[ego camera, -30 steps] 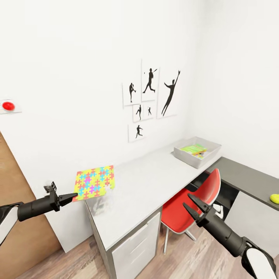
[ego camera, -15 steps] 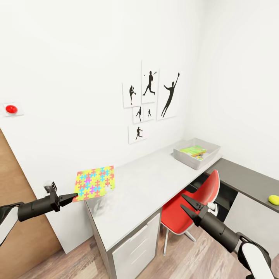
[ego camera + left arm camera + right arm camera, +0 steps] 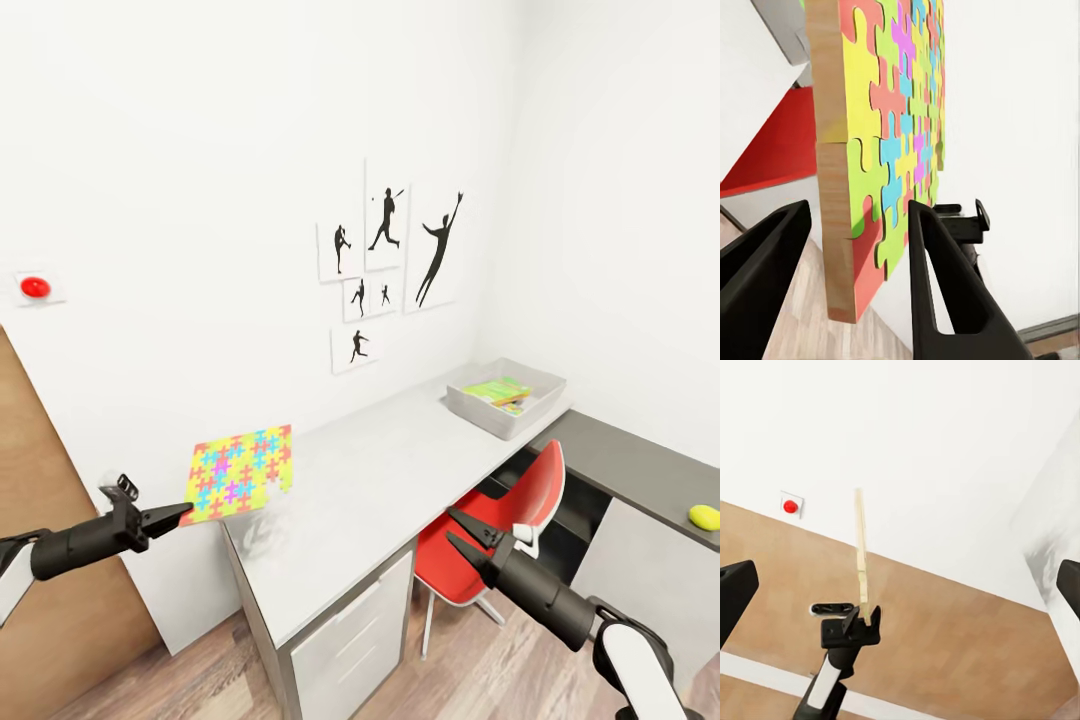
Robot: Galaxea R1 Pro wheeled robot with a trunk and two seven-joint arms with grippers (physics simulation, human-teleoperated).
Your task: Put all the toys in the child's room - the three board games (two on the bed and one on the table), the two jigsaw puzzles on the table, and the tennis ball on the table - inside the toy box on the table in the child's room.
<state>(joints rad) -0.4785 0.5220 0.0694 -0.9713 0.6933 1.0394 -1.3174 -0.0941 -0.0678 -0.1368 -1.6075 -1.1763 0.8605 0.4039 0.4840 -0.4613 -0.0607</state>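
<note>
Left claw, clamped on the jigsaw puzzle's edge, has sunk slightly at the surface's near end; the toy box waits far along. Right claw, fingers apart and empty, has drifted leftward before the red chair.

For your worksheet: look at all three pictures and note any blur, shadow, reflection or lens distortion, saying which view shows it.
Head view: wide-angle stretch at the edges, a faint smudged reflection on the table below the jigsaw puzzle.
Left wrist view: the puzzle's wooden edge is sharp; a finger's shadow falls across its lower corner.
Right wrist view: soft grey smudge on the white table top.
</note>
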